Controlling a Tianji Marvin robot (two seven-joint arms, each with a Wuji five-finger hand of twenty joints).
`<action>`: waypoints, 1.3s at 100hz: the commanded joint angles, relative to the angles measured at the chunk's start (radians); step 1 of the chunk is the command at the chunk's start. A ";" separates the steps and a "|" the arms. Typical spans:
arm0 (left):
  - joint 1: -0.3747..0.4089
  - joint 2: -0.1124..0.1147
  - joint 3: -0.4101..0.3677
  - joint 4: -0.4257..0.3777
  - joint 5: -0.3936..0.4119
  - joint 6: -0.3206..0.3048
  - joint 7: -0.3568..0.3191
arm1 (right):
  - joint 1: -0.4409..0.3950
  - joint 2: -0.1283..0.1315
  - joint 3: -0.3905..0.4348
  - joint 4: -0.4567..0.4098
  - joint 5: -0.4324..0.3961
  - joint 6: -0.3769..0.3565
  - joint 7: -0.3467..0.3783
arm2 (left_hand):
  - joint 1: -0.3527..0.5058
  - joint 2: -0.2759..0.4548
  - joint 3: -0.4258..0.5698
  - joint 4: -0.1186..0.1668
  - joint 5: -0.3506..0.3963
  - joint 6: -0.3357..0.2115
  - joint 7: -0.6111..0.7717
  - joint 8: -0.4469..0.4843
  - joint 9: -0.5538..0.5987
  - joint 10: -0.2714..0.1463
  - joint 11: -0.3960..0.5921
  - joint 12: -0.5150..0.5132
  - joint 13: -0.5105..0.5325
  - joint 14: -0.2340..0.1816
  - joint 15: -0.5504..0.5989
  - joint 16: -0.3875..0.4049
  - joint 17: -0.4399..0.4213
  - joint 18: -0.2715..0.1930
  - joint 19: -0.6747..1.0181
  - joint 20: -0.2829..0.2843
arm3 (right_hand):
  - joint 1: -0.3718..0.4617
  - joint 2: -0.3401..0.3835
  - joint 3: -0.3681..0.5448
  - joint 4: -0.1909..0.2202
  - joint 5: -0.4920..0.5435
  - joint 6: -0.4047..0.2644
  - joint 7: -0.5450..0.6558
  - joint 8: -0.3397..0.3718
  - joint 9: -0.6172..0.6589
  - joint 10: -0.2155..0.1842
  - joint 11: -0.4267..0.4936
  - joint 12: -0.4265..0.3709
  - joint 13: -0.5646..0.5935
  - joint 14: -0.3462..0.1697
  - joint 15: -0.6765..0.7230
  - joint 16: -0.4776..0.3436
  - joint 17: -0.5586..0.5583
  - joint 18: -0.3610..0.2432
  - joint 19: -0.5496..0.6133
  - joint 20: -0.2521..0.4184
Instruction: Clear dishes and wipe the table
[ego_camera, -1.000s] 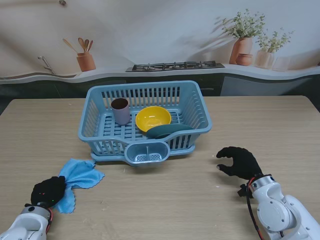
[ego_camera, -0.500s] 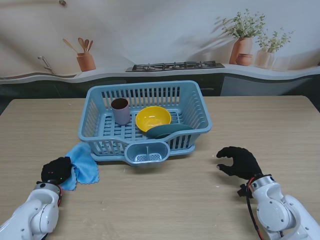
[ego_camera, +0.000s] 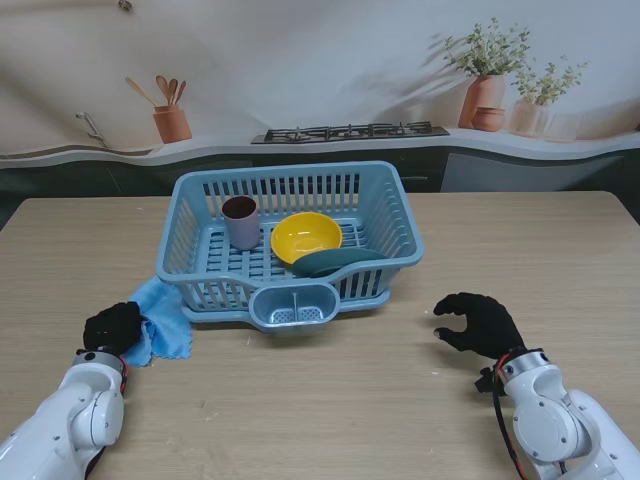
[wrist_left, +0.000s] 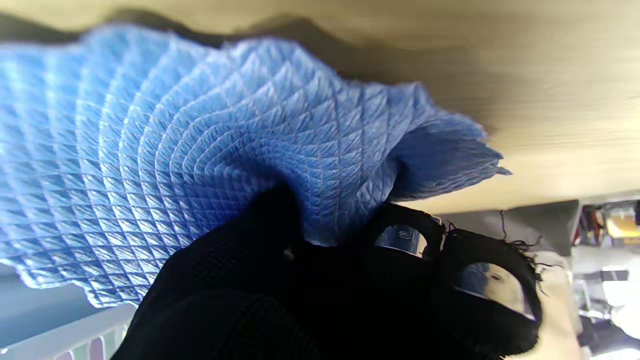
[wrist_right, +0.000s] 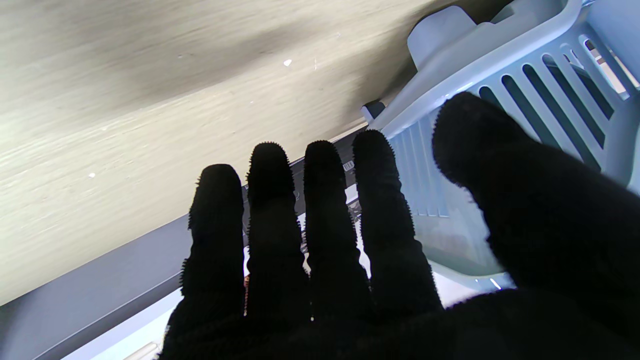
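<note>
Blue cloth (ego_camera: 160, 320) bunched on the surface (ego_camera: 330, 400), just left of the dish rack (ego_camera: 290, 240), our left hand (ego_camera: 112, 327) with fingers (wrist_left: 280, 240) clenched on it. Right hand (ego_camera: 480, 322) near the rack's right corner, fingers (wrist_right: 320, 210) spread, holding nothing. Cup (ego_camera: 240, 221), yellow bowl (ego_camera: 306, 237) and dark plate (ego_camera: 335, 261) sit in the rack.
</note>
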 joint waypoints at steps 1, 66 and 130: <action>0.061 -0.012 0.006 0.007 0.006 0.012 -0.011 | -0.001 -0.004 -0.002 0.001 -0.002 -0.005 0.013 | 0.161 -0.118 0.027 0.044 0.009 -0.202 0.000 -0.034 -0.017 0.080 0.012 -0.017 0.031 0.019 0.036 -0.002 0.022 -0.103 0.257 -0.013 | -0.009 -0.003 -0.007 0.020 -0.021 0.007 0.000 0.003 -0.018 -0.008 -0.006 -0.010 -0.026 -0.014 0.001 0.002 -0.012 0.008 0.010 -0.004; 0.343 -0.034 -0.057 -0.214 0.033 0.175 -0.016 | 0.004 0.003 0.004 0.008 -0.027 -0.042 0.028 | 0.171 -0.113 0.020 0.048 0.010 -0.187 -0.010 -0.039 -0.026 0.095 0.009 -0.022 0.020 0.041 0.039 -0.004 0.021 -0.085 0.253 -0.014 | -0.008 -0.009 -0.004 0.020 -0.024 0.010 -0.002 0.003 -0.019 -0.008 -0.006 -0.010 -0.026 -0.016 0.001 0.002 -0.013 0.008 0.010 -0.002; -0.003 -0.019 -0.022 0.146 0.000 -0.007 0.158 | 0.010 0.003 -0.006 0.023 -0.027 -0.043 0.023 | 0.156 -0.119 0.028 0.042 0.006 -0.209 0.001 -0.030 -0.021 0.078 0.018 -0.018 0.027 0.029 0.047 -0.004 0.023 -0.098 0.257 -0.010 | -0.008 -0.009 -0.003 0.020 -0.023 0.009 -0.004 0.003 -0.019 -0.008 -0.008 -0.010 -0.028 -0.015 -0.002 0.001 -0.015 0.010 0.008 -0.002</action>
